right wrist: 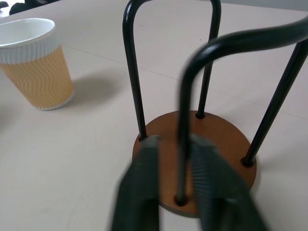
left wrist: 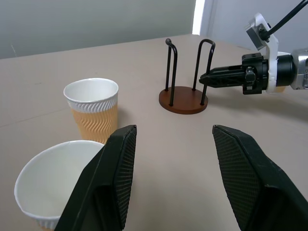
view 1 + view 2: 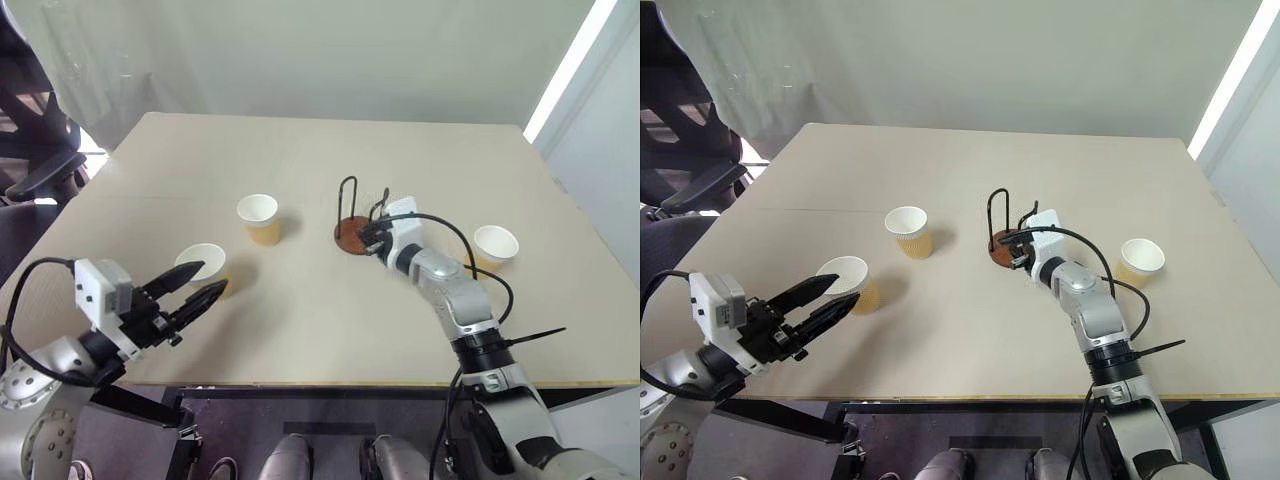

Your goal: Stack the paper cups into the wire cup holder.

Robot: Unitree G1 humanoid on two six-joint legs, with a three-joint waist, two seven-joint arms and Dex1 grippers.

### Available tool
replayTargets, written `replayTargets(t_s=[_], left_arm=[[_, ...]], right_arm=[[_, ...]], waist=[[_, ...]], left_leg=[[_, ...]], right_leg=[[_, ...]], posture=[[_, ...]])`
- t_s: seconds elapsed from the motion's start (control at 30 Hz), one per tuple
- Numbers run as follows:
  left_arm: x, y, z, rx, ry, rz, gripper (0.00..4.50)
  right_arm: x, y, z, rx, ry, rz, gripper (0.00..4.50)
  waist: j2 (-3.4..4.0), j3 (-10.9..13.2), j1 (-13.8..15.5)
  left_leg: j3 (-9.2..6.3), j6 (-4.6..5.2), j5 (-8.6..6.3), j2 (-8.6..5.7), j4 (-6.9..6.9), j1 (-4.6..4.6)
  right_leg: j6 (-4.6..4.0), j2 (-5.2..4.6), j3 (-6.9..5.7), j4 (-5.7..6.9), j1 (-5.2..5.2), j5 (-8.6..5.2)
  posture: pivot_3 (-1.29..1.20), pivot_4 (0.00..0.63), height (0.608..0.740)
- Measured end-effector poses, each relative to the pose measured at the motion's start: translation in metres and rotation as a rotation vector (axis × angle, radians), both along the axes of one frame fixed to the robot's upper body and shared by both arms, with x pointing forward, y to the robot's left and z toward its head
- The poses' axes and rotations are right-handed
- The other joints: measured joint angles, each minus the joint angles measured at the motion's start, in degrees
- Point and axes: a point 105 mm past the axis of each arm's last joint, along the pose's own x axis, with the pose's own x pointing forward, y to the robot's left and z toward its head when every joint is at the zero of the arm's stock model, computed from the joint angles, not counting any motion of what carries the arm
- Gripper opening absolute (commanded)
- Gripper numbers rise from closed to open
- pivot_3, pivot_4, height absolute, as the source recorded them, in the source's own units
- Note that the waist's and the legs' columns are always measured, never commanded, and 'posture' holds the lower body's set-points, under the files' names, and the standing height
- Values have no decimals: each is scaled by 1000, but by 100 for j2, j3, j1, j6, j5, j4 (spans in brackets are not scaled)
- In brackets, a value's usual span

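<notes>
Right wrist view shows the right gripper (image 1: 180, 192) closed on one thin upright of the wire cup holder (image 1: 219, 139): the black wire runs down between the two fingers, which press in on it from either side just above the reddish-brown disc base. The holder's second loop stands just beyond the jaws, and nothing sits inside the loops.

The left gripper (image 2: 171, 178) has its jaws wide and holds nothing. One paper cup (image 2: 50, 185) stands just outside one finger (image 2: 108, 178), at its outer face, not between the jaws; whether finger and cup touch I cannot tell. A second cup (image 2: 94, 113) stands further ahead of the jaws, and the holder with the right gripper on it lies well beyond them.

Judged from how things lie, the stacking has not begun: no cup is in the holder and no cup is held. The right hand seems to be steadying or shifting the holder, while the left hand looks lined up near the closest cup. All three cups are left to go in.

Count: three paper cups, all upright on the table (image 3: 300, 160), the third (image 3: 495, 245) off beyond the right arm; one wire cup holder with two loops; two grippers.
</notes>
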Motion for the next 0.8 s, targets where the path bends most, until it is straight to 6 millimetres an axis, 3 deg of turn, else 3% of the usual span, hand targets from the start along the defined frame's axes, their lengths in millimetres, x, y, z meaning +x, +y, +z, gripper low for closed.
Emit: replayTargets(t_s=[0.2,0.33,0.5,0.8], left_arm=[[0,-2,5,-11,55,-46,2690],[-3,0,2,-15,108,-60,2690],[-5,0,0,-24,126,-71,2690],[-2,4,-2,-23,144,-66,2690]], right_arm=[[-32,8,-7,-38,16,252,20],[-77,-3,-17,-112,37,462,20],[-107,-5,-25,-134,78,581,20],[-117,-8,-25,-218,81,663,20]], waist=[[-5,-3,6],[-12,-8,27],[-14,-8,-12],[-19,-10,-24]], left_leg=[[0,-19,-11,-1,0,-1],[0,-37,-25,-1,3,15],[1,-56,-32,-1,2,80],[1,1,18,-1,4,87]], right_leg=[[0,0,-3,-3,5,0],[0,0,-5,-14,32,-2],[-47,4,4,-12,92,-52],[-34,9,14,-12,105,-57]], posture=[[0,150,740],[0,150,740],[0,150,740],[0,150,740]])
